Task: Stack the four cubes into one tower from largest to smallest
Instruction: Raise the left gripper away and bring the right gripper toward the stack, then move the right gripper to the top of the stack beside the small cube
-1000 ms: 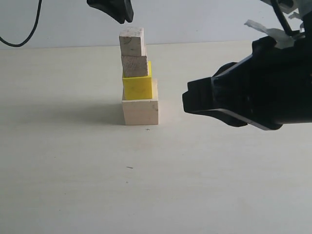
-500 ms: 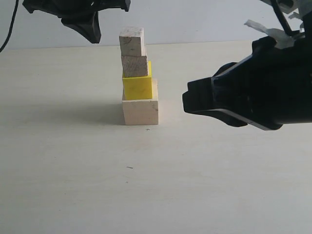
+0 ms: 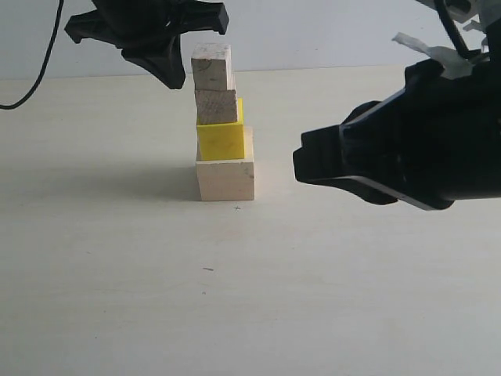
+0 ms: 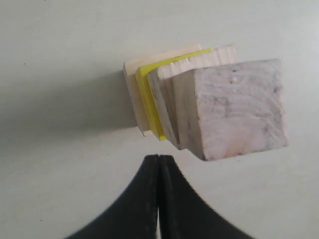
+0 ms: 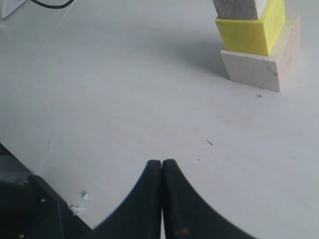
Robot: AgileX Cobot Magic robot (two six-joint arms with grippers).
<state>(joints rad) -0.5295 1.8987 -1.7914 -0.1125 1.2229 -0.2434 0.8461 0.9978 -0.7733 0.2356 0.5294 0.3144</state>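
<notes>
Table [image 3: 102, 313] space is mostly bare, a pale, flat, matt top with a few small marks. The right gripper [image 5: 162, 162] hangs high over it, well to the right of the stack, with its jaws pressed together and nothing in them. The left gripper [image 4: 158, 157] is up high, just beside the top block on its left. It does not appear to touch the block, and its jaws are likewise closed and empty.

Near the middle of the table stands the tower [image 3: 221, 125], with all four cubes in one column, so the stacking looks done. Each block is stiff and sharp-edged, and probably light. Dry wood on wood should slide little, but only weight holds the column, so a sideways knock would likely topple it. Any hold is best taken squarely on two opposite flat sides of a block, lifting straight up.

The largest cube [image 3: 225, 181], at the bottom, is smooth pale wood. On it sits the yellow cube [image 3: 220, 142], evenly painted and set toward the left of the base. The third cube [image 3: 216, 106] shows layered grain along its side. The smallest cube [image 3: 212, 66], on top, is pale wood with a slightly rough, smudged upper face, and it sits a little askew on the block beneath.
</notes>
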